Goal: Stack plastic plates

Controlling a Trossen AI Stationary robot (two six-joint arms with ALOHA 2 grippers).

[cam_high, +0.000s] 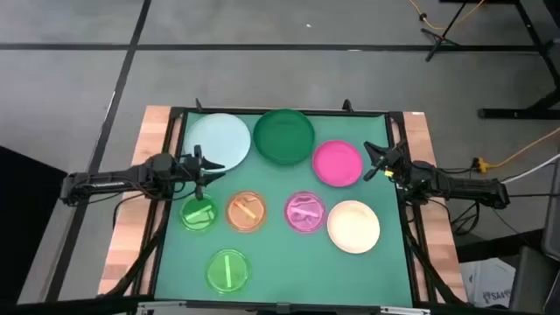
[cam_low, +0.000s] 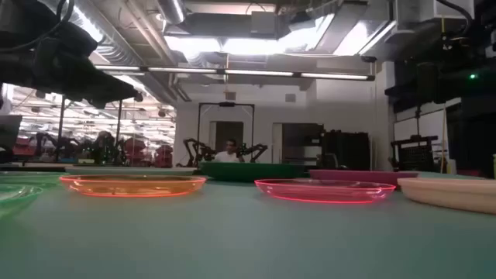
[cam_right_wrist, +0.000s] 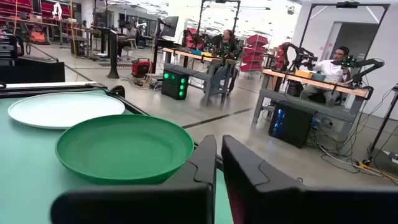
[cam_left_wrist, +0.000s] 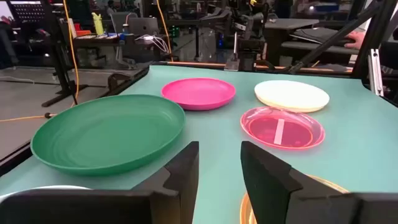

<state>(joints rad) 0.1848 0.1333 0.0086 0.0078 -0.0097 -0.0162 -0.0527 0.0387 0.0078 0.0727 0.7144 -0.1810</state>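
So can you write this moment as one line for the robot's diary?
stage: start | plastic plates: eight, all unstacked | left gripper: open, empty, above pale blue plate | right gripper: shut, empty, beside magenta plate

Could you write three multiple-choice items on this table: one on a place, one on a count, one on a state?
1. Which plate lies between the pale blue plate and the magenta plate?
A. cream plate
B. dark green plate
C. orange plate

2. How many plates are on the table?
A. six
B. eight
C. ten

3. How is the left gripper?
A. open, holding nothing
B. shut on a plate
C. out of view

Key: 1 B, the dark green plate lies between them in the far row. 2 B, the high view shows four large and four small. 3 A, the left wrist view shows a gap between its fingers.
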